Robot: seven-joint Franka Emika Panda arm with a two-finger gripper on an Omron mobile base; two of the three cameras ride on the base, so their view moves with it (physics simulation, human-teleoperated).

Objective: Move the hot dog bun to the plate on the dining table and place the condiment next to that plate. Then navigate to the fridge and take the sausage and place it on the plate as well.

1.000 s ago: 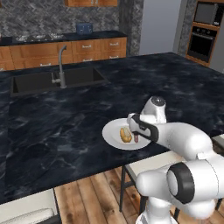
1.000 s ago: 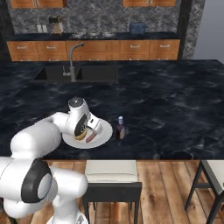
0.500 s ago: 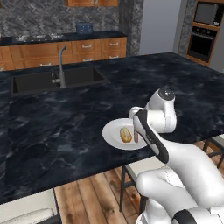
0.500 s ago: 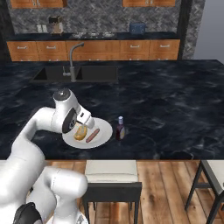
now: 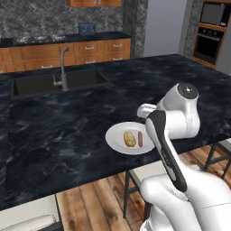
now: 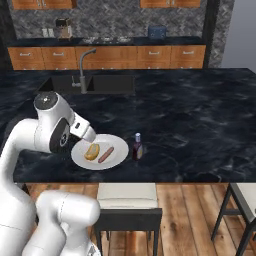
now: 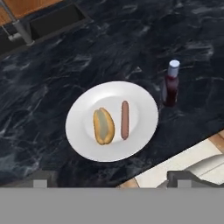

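Note:
The white plate (image 7: 83,131) lies near the front edge of the black marble dining table (image 7: 131,39). On it the hot dog bun (image 7: 103,126) and the sausage (image 7: 125,119) lie side by side, a small gap between them. The dark red condiment (image 7: 171,84) stands upright just right of the plate. The right base view shows the same plate (image 6: 80,159), bun (image 6: 92,151), sausage (image 6: 105,154) and condiment (image 6: 137,146). My gripper (image 7: 111,181) hangs above the plate's near side, open and holding nothing. The fridge is out of view.
A sink (image 6: 100,84) with a steel tap (image 6: 84,70) is set in the table's far left. A pale-seated stool (image 6: 129,197) stands under the table edge below the plate. Wooden cabinets (image 6: 125,56) line the back wall, and a black wall oven (image 5: 208,38) is at the far right.
The hand has lifted off the plate and drawn back toward the table's front edge. Bun, sausage and bottle stay where they were. The jaws stay open.

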